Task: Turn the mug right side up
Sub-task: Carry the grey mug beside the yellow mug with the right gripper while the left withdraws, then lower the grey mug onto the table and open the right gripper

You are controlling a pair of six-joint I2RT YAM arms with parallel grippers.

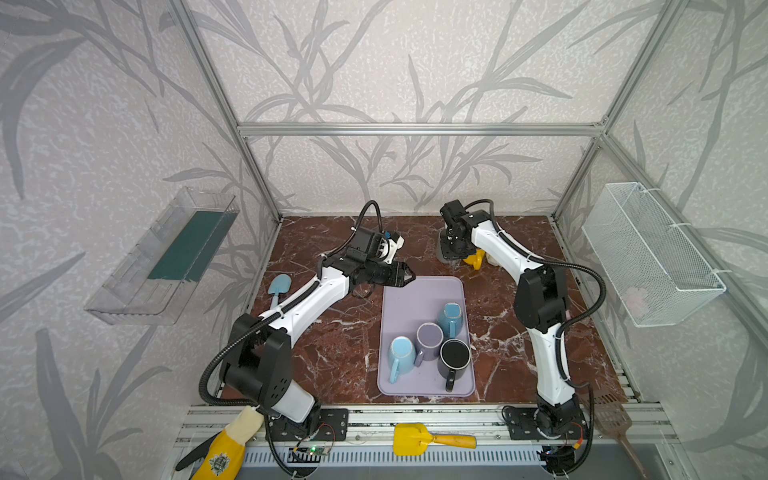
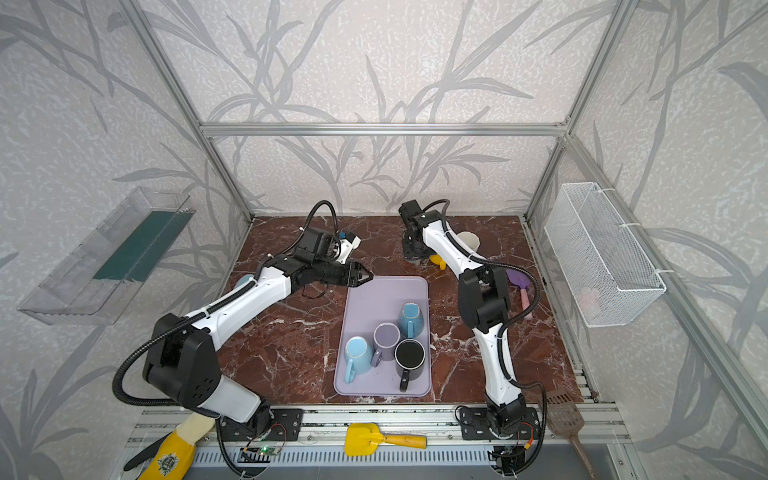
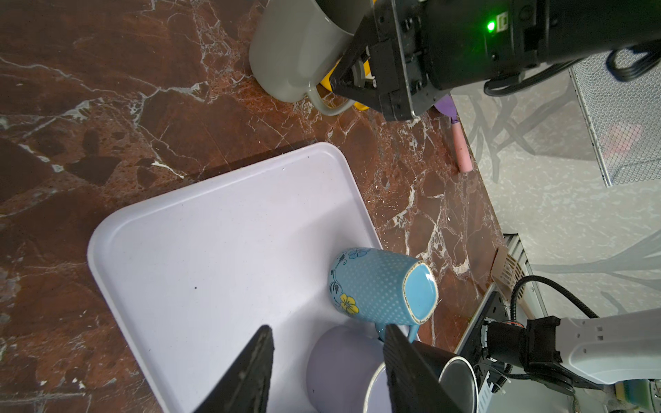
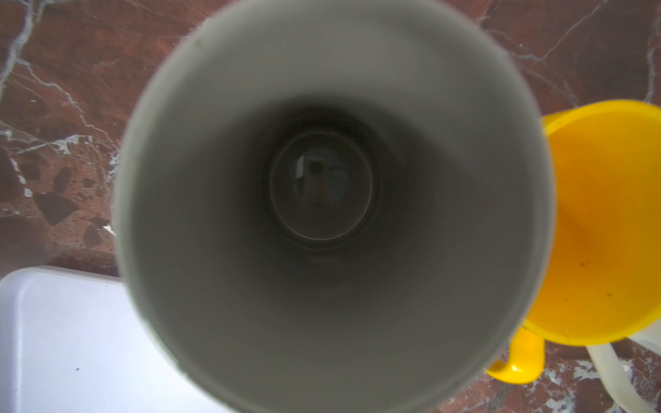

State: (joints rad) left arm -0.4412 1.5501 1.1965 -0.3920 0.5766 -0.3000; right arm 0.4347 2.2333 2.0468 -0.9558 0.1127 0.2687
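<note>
the grey mug [image 3: 297,53] is plain, smooth and straight-sided, with a loop handle on one side. it is upright at the back of the table [image 1: 332,345], right of the middle and just past the far right corner of the tray [image 1: 419,299]. its mouth faces up, so the right wrist view looks straight down into its dim, empty inside. whether its base rests on the table cannot be told. a yellow mug [image 4: 601,221] is just beside it, mouth open, and a cream mug [image 2: 469,240] is near that. the lilac tray lies flat in the middle of the table, its far half bare. four mugs are bunched in its near half: a light blue mug [image 1: 401,352], a black mug [image 1: 455,356], a lilac mug [image 1: 429,338] between them, and behind these a blue dotted mug with flowers [image 3: 375,286]. a white wire basket [image 1: 652,253] hangs on the right wall with something pale pink in it, too blurred to name. a clear plastic bin [image 1: 162,257] on the left wall holds a flat dark green thing. the right claw [image 3: 339,80] points down over the grey mug, its jaws drawn together on the handle, and the mug's body hides them from the right wrist view. the left claw [image 1: 410,277] hovers over the tray's far left corner, jaws about half apart, holding nothing and touching nothing.
</note>
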